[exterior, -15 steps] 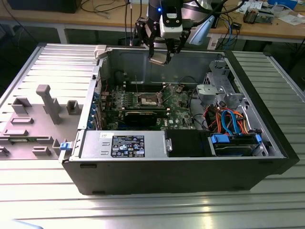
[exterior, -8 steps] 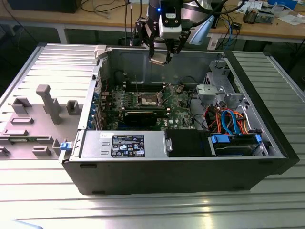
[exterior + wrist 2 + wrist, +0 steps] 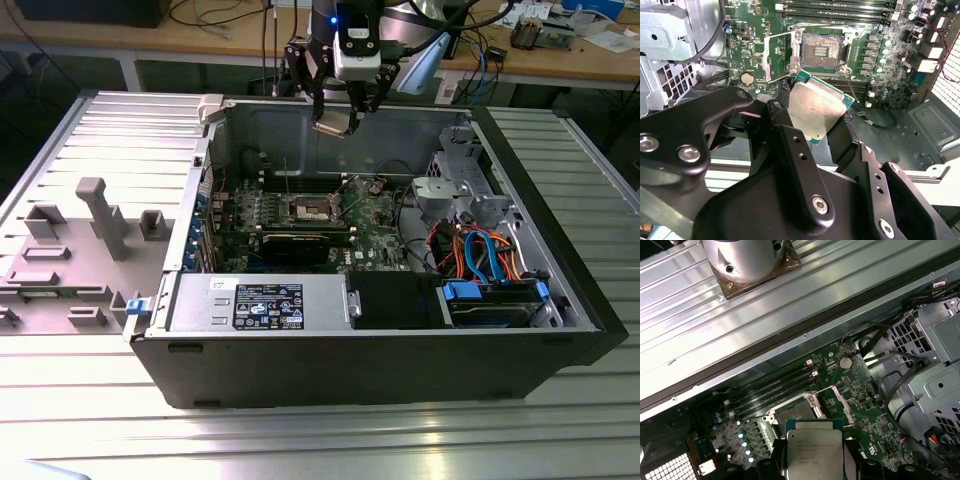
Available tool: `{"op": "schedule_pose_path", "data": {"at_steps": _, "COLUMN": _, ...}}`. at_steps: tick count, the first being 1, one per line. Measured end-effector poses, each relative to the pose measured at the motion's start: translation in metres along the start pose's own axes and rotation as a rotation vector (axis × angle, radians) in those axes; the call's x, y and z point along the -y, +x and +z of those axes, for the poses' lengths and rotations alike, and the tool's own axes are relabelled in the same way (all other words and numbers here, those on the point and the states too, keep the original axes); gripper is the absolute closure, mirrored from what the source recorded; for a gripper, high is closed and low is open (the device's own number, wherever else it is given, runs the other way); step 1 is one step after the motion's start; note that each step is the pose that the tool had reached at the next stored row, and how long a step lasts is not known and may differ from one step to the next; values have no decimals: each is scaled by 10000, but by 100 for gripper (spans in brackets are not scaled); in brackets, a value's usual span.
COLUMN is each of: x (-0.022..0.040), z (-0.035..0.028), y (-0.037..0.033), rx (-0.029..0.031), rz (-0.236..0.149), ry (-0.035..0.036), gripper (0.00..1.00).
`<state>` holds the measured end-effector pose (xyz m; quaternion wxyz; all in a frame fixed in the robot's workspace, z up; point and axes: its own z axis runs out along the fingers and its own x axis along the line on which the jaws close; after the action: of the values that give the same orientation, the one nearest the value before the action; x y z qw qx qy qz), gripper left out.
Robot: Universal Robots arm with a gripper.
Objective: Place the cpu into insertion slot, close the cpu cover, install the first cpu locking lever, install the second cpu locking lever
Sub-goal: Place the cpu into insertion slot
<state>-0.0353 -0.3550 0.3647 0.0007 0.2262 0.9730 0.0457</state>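
The gripper pinches the cpu by two opposite edges, holding it in the air above the insertion slot and apart from it. The cpu cover stands swung open beside that slot.

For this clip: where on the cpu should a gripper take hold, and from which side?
By two opposite thin edges, coming from the metal-top side, as the gripper does here. The cpu is a thin flat square, so only its edges offer a pinch, and that likely keeps its underside free to meet the insertion slot.
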Motion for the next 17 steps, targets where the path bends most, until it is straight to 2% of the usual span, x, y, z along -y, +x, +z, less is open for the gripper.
{"op": "schedule_pose_path", "data": {"at_steps": 7, "x": 0, "z": 5, "y": 0, "rx": 52, "rz": 590, "ry": -10, "gripper": 45}}
{"op": "schedule_pose_path", "data": {"at_steps": 17, "x": 0, "z": 6, "y": 0, "rx": 56, "rz": 628, "ry": -12, "gripper": 45}}
